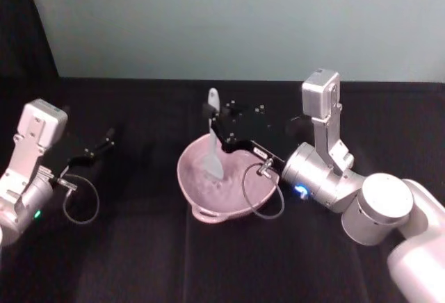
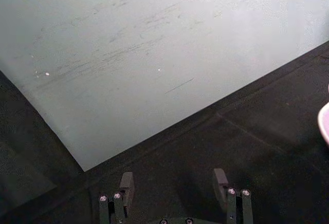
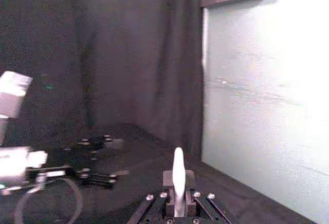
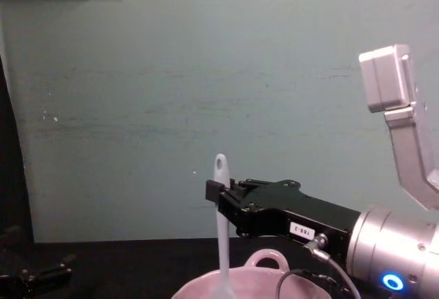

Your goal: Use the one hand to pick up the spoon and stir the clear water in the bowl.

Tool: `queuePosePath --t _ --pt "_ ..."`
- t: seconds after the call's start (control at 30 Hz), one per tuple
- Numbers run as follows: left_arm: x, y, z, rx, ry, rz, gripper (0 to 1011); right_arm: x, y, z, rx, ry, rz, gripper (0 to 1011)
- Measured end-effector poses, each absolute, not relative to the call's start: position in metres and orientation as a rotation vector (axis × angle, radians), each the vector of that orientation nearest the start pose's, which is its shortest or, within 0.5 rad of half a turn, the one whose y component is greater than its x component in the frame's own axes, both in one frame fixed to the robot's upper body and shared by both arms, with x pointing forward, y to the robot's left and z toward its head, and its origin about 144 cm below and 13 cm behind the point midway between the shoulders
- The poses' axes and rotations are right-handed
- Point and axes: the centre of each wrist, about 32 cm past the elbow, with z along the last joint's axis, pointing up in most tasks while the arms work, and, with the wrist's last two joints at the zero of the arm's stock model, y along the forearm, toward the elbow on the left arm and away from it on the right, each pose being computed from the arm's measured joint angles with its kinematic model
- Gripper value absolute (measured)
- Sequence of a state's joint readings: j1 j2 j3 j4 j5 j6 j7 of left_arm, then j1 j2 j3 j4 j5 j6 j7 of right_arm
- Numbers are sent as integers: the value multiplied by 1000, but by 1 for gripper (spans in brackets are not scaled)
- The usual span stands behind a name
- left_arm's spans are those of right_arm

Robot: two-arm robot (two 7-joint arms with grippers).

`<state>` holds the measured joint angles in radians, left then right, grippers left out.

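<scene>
Black worktop (image 1: 139,247) against a pale green wall (image 1: 243,18). Grips the spoon (image 1: 212,151) high on its handle in the clenched right hand (image 1: 217,126), long axis near upright, scoop end dipping straight below into the pink bowl (image 1: 189,178) and, seemingly, its water (image 1: 224,190). Parks the left hand (image 1: 104,141), released, well apart.

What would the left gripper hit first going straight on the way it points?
The left gripper would likely meet the black tabletop, or the pale wall behind; depth is unclear. The bowl sits off that line.
</scene>
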<state>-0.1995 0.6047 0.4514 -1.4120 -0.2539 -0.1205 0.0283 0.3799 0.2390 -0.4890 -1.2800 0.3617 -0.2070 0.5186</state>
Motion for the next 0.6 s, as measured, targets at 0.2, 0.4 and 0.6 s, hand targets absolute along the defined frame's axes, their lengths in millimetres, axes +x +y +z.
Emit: queuePosePath --t 0.2,0.4,0.6 --pt "489 310 1140 304 -285 1248 1011 553 -185 1160 94 -165 -745 114" --pt "489 310 1140 304 -285 1248 1011 548 -204 1165 89 -202 -777 114" --pt "489 310 1140 304 -285 1248 1011 532 -218 1171 73 -184 -753 114"
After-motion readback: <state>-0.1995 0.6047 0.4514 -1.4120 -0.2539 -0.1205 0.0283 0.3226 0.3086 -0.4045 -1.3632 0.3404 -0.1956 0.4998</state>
